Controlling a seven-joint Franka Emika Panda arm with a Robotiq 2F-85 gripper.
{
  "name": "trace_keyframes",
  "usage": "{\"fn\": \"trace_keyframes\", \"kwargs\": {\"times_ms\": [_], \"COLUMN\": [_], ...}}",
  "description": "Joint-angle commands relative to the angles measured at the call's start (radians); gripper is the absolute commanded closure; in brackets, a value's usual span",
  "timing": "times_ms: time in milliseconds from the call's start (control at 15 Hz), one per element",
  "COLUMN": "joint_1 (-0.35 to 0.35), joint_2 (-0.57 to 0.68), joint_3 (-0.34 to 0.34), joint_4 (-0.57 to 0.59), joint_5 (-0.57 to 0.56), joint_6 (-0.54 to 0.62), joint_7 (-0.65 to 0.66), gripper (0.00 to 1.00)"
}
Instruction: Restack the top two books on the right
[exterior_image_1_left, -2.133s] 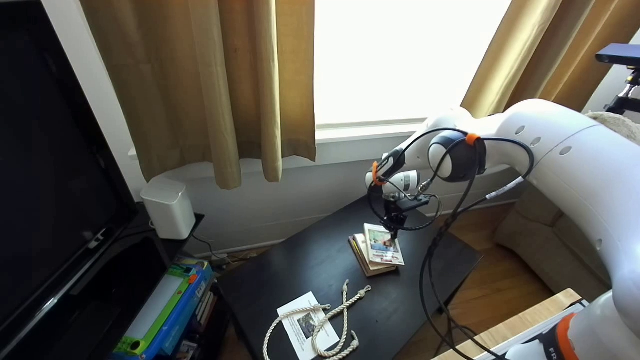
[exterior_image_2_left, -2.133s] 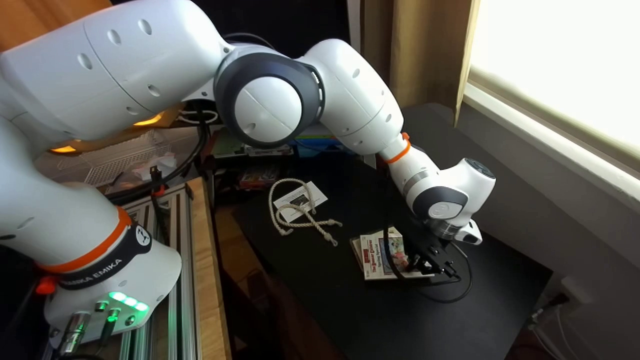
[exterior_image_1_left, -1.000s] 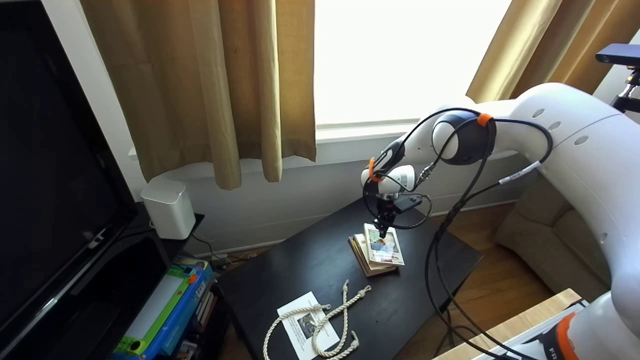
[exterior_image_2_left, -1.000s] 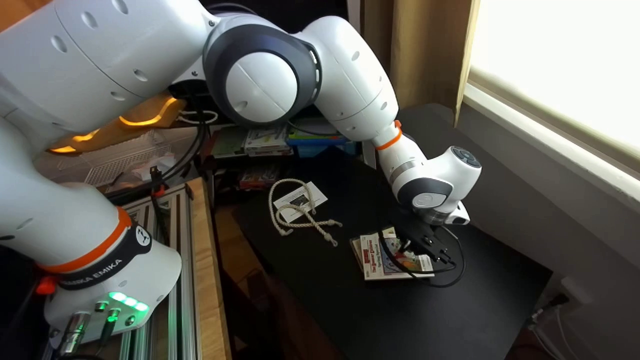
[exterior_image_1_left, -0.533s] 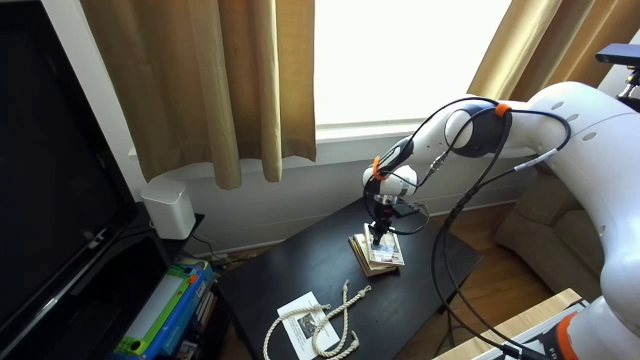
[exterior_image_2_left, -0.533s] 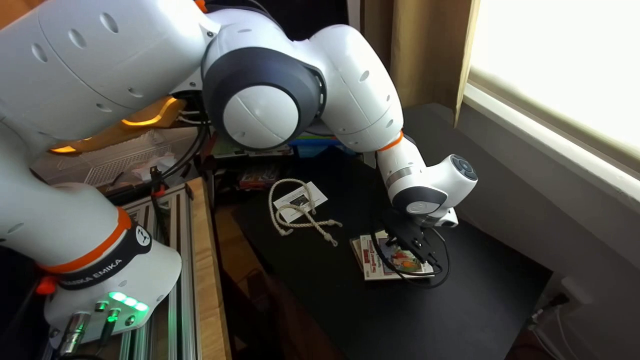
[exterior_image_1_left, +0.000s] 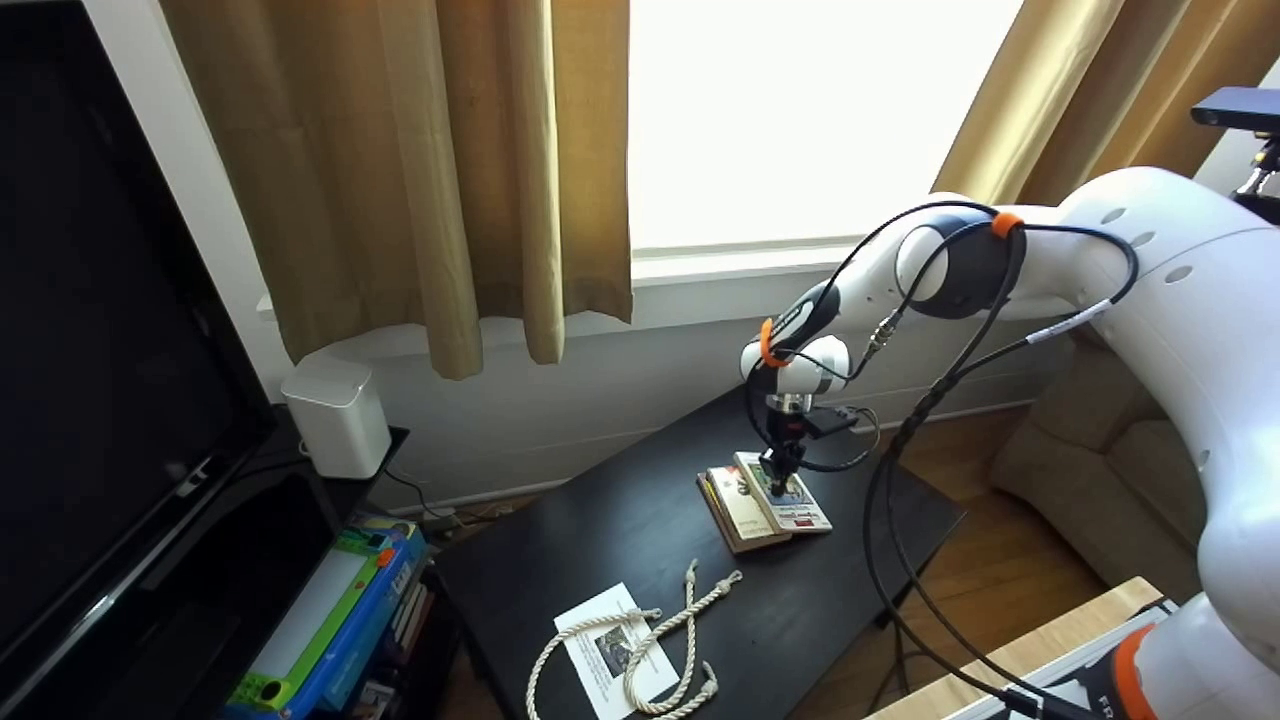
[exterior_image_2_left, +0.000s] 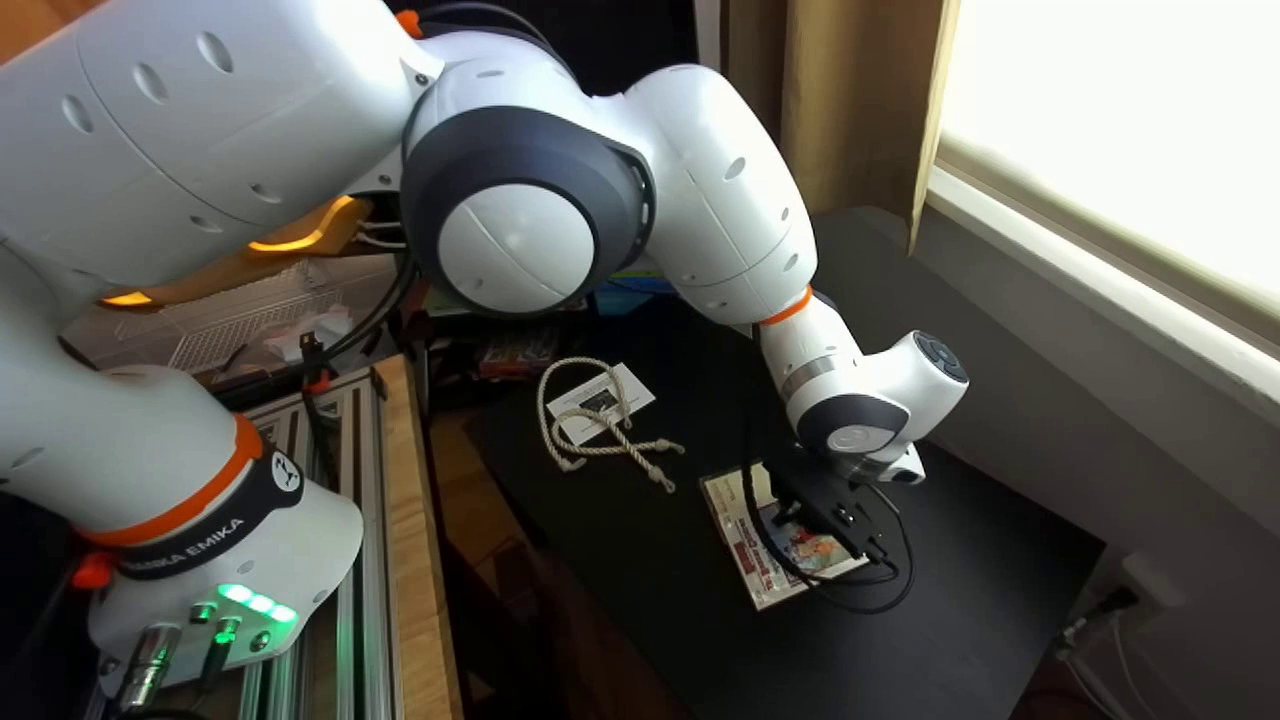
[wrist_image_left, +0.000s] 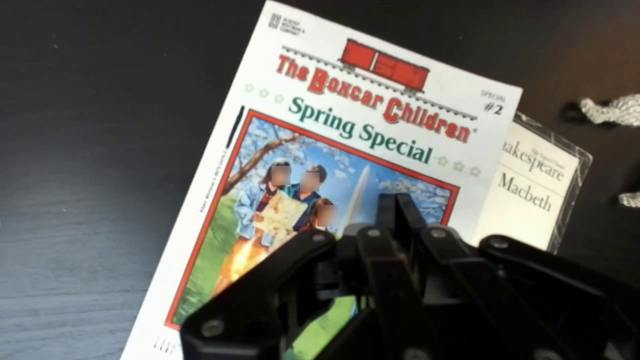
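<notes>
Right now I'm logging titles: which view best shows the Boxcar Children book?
Wrist view: the Boxcar Children book is large, its title readable; fingers hide part. Both exterior views show it small, partly covered.

The pincer (wrist_image_left: 397, 206) partly hides the Boxcar book (wrist_image_left: 300, 145), which partly hides Macbeth (wrist_image_left: 527, 192)

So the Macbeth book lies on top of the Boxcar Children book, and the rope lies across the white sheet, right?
Not quite: the books are the other way round. The Boxcar Children book lies on top, partly covering the Macbeth book, as the wrist view shows. The rope does lie across the white sheet.
</notes>
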Motion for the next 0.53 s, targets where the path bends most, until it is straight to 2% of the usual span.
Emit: {"fn": "trace_keyframes", "kwargs": {"times_ms": [0,333,467], "joint_1": [-0.004,-0.013,-0.039], "joint_2": [0.032,0.048,0.027], "joint_3": [-0.024,-0.04,0.001], "joint_4": [0.036,0.052,0.029], "joint_5": [-0.062,-0.097,-0.084], "joint_6": [-0.038,-0.029,-0.015], "joint_7": [0.041,0.055,0.013], "gripper": [0.99,0.99,0.99]}}
